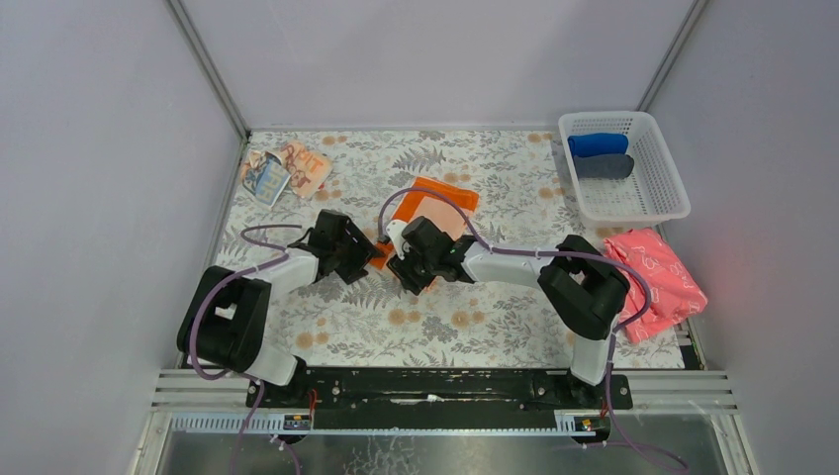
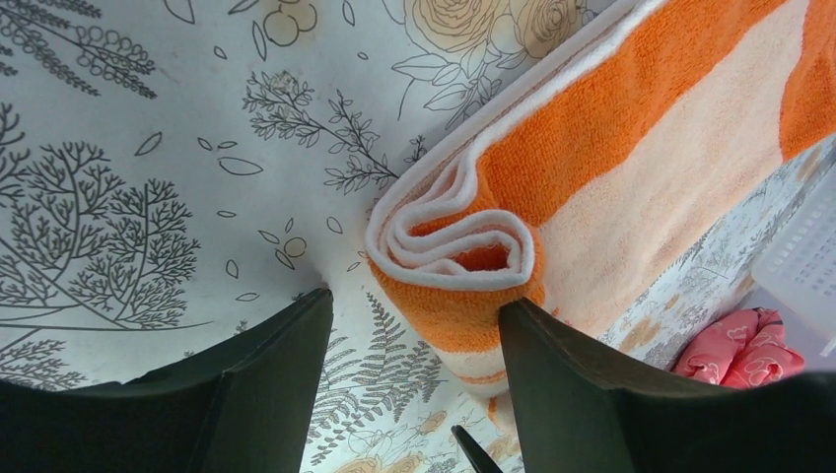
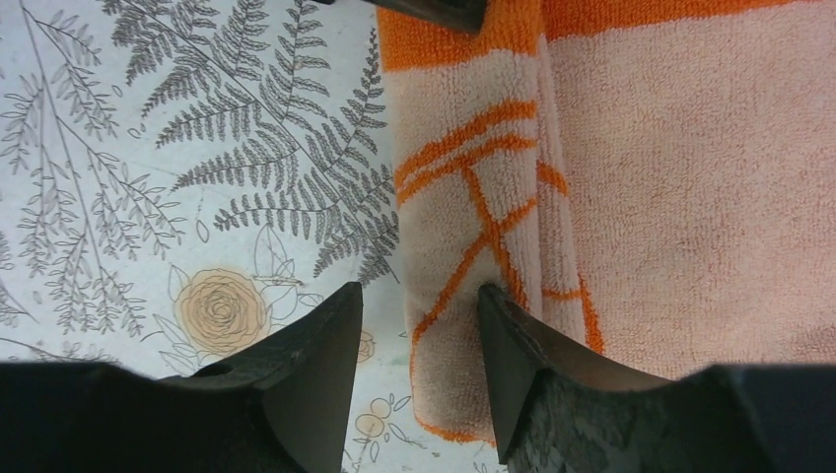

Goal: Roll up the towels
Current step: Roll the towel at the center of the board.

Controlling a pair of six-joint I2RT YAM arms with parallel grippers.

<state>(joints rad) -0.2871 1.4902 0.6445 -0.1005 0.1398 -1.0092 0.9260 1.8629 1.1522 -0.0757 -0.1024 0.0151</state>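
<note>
- I am looking at the orange towel (image 1: 445, 198), which is lying in the middle of the desk (image 1: 475, 327), partly under both pincers.
- Its near edge is curling into a small roll with white and orange layers.
- The left pincer (image 2: 415, 299) is standing open at one end of that roll. Its right finger is touching the towel and its left finger is sitting on the flowery desk cover. It is not holding anything.
- The right pincer (image 3: 419, 289) is standing open too. The rolled edge is lying between its fingers, with a gap beside the left finger. It is not squeezing the towel.
- The pale towel with orange letters (image 1: 287, 170) is lying crumpled in the far left corner, well apart from both pincers.
- A white basket (image 1: 661, 168) is sitting in the far right corner, holding a blue roll (image 1: 599, 144) and a dark grey roll (image 1: 604, 166).
- A pink cloth (image 1: 653, 277) is lying just in front of the basket.
</note>
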